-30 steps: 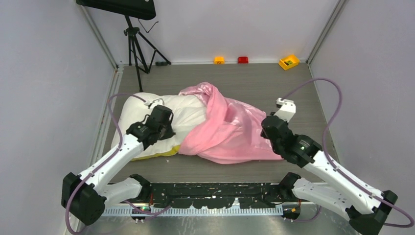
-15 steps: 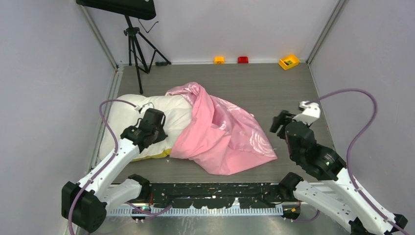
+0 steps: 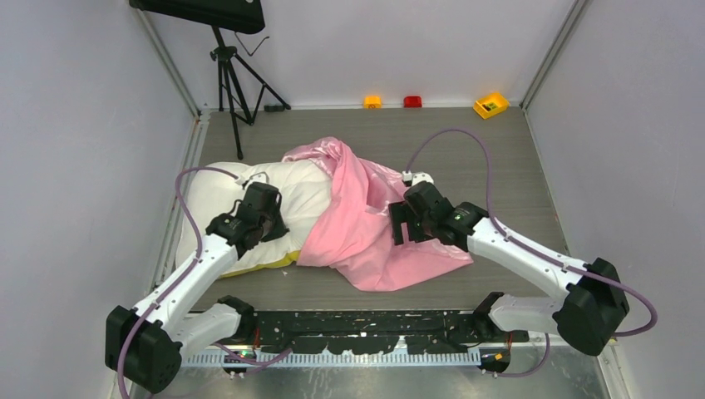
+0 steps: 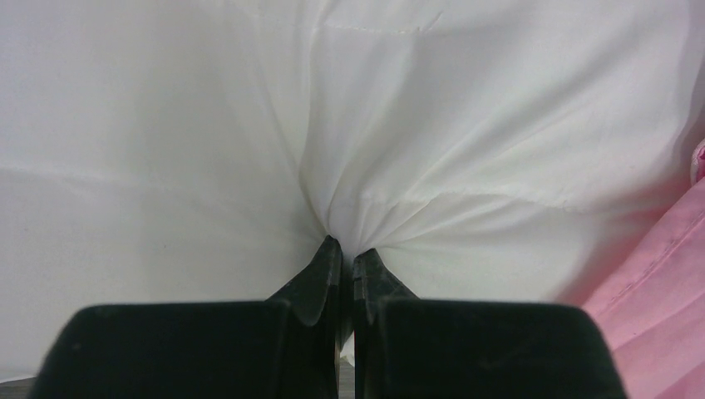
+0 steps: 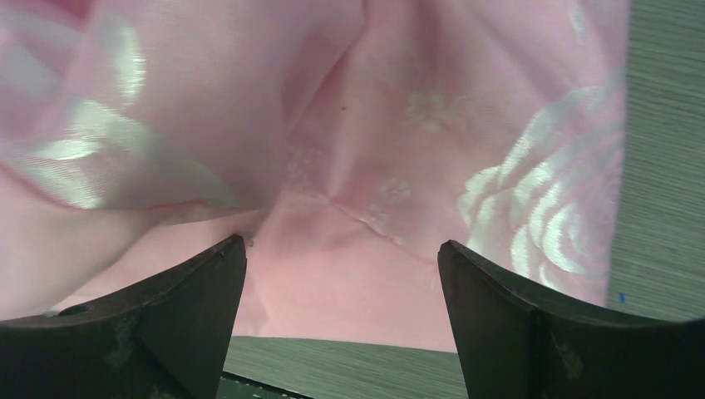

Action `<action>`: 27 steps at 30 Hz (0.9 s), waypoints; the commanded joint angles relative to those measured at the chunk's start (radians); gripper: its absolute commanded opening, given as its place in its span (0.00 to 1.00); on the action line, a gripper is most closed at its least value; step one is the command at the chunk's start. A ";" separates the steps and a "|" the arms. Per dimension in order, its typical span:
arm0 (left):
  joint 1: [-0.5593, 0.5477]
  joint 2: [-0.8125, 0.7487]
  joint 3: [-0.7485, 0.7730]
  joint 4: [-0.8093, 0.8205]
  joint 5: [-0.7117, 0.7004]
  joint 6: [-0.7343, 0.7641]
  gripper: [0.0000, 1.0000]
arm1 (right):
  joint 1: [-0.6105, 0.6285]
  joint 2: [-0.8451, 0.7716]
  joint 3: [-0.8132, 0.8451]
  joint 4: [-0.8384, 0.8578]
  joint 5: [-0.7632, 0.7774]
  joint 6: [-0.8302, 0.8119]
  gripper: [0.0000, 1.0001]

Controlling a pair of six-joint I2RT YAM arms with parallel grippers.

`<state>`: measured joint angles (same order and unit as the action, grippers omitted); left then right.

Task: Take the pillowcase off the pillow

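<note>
The white pillow (image 3: 216, 195) lies at the left of the table, its right half under the pink pillowcase (image 3: 357, 224), which spreads crumpled toward the middle. My left gripper (image 3: 264, 226) rests on the pillow near its front edge. In the left wrist view it (image 4: 347, 249) is shut on a pinched fold of the white pillow (image 4: 499, 125) cloth. My right gripper (image 3: 397, 224) hovers over the pillowcase's right part. Its jaws (image 5: 342, 253) stand wide open above the pink satin (image 5: 366, 166), with nothing between them.
A black tripod (image 3: 229, 71) stands at the back left. Small orange (image 3: 372, 101), red (image 3: 412, 101) and yellow (image 3: 490, 105) objects sit along the back wall. Walls close in on left and right. Grey table surface (image 3: 499, 166) shows right of the fabric.
My right gripper let go of the pillowcase, opened, swung out right, then came back left over the fabric. The pillowcase has slumped flatter. My left gripper keeps its pinch on the pillow.
</note>
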<state>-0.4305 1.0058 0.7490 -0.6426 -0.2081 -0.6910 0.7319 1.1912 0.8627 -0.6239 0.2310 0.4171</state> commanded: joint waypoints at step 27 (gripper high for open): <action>-0.001 -0.036 -0.015 0.088 0.016 0.033 0.00 | -0.021 0.042 0.024 0.304 -0.061 0.219 0.31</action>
<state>-0.4305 1.0054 0.7376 -0.6231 -0.1867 -0.6678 0.7273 1.2354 0.9054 -0.3859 0.1677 0.5861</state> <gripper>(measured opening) 0.033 0.558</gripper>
